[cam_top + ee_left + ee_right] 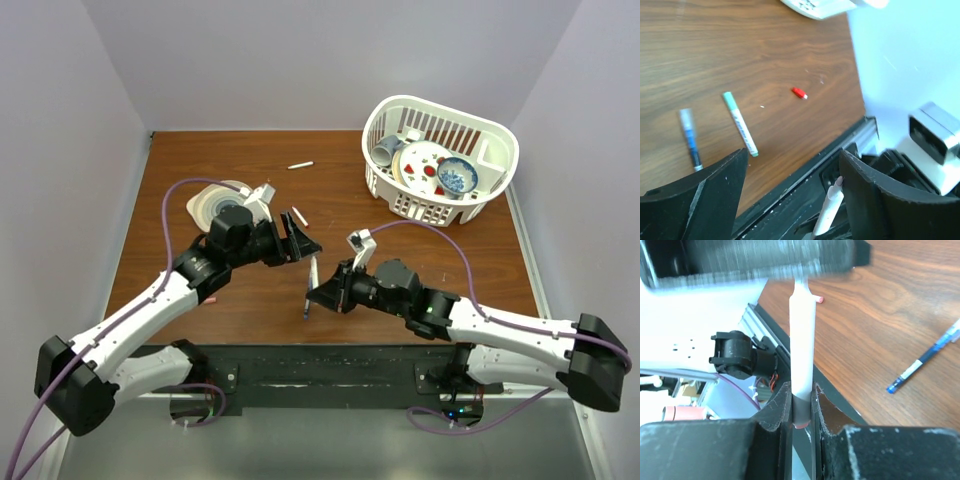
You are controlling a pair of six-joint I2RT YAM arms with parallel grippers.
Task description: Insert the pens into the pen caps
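My right gripper (801, 390) (322, 292) is shut on the grey-banded end of a white pen (802, 335), which points toward the left gripper. My left gripper (792, 155) (303, 243) is open and holds nothing. That pen's pinkish tip (832, 197) sits between its fingers, against the right finger (880, 200). A green-capped pen (740, 124), a blue pen (690, 140) (925, 360) and a red cap (799, 93) lie on the table. A pink cap (820, 299) (210, 298) lies near the front edge. Two more white pens (300, 165) (298, 215) lie farther back.
A white basket (495, 150) with plates and a cup stands at the back right. A white round dish (215, 200) lies behind the left arm. The black mounting rail (330, 370) runs along the table's near edge.
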